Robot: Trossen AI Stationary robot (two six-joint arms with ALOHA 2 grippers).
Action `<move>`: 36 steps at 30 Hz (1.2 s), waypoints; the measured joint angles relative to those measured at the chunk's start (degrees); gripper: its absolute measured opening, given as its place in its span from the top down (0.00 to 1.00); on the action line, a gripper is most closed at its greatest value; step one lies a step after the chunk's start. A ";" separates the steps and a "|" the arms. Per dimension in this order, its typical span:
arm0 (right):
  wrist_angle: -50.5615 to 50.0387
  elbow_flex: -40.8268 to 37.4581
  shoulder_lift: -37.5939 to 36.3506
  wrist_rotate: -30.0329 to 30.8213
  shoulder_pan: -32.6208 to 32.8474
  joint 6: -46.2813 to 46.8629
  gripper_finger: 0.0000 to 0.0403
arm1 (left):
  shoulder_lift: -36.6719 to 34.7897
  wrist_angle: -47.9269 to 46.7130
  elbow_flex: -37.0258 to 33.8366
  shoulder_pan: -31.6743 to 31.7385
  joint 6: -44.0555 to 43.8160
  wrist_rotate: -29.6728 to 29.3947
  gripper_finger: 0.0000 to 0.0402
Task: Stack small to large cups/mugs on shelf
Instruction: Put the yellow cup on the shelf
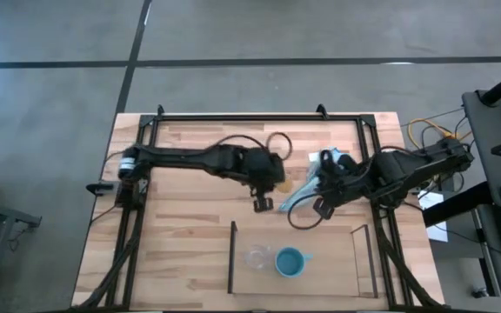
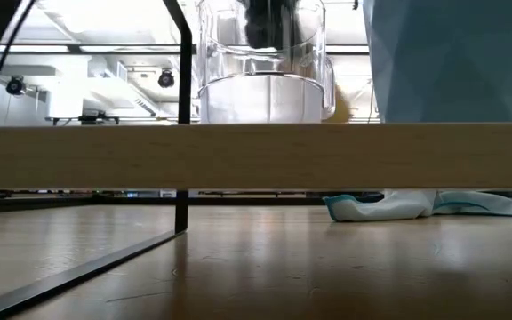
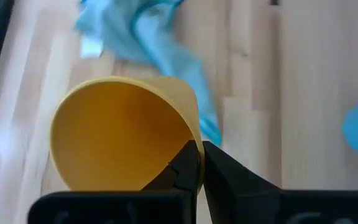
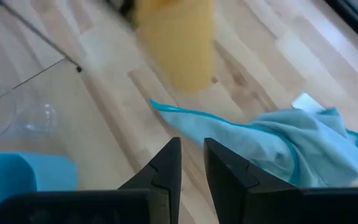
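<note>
My left gripper (image 1: 263, 198) is over the middle of the table, shut on the yellow-orange cup (image 3: 123, 134). The cup also shows in the right wrist view (image 4: 178, 43). My right gripper (image 1: 320, 207) hovers just right of it, above the light blue cloth (image 1: 307, 187), its fingers a narrow gap apart and empty. The clear cup (image 1: 257, 257) and the light blue mug (image 1: 290, 261) stand side by side on the shelf (image 1: 233, 256) near the front edge. In the low view the clear cup (image 2: 260, 62) and the mug (image 2: 456, 58) stand on its wooden board (image 2: 256, 156). My left gripper pinches the yellow-orange cup's wall at its rim (image 3: 194, 144), one finger inside the cup (image 3: 182, 168) and one outside (image 3: 229, 180). The cup's open mouth faces the wrist camera. Its base is off the table.
The cloth lies crumpled on the table between the two grippers and the far right (image 4: 278, 146). The large black frame (image 1: 233, 116) runs around the tabletop. Bare wood lies left of the shelf (image 1: 181, 252). Cables lie near the left and right edges.
</note>
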 joint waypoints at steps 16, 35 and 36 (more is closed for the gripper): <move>-3.86 -0.43 -3.32 1.45 0.00 1.34 0.84 | 11.67 -2.19 9.64 -6.22 14.82 7.71 1.00; -3.67 -1.20 -3.32 1.40 0.00 1.34 0.84 | 11.58 -4.09 6.92 -7.76 12.35 8.61 1.00; -3.67 -1.20 -3.32 1.40 0.01 1.34 0.84 | 11.58 -4.12 6.32 -7.79 11.39 8.61 1.00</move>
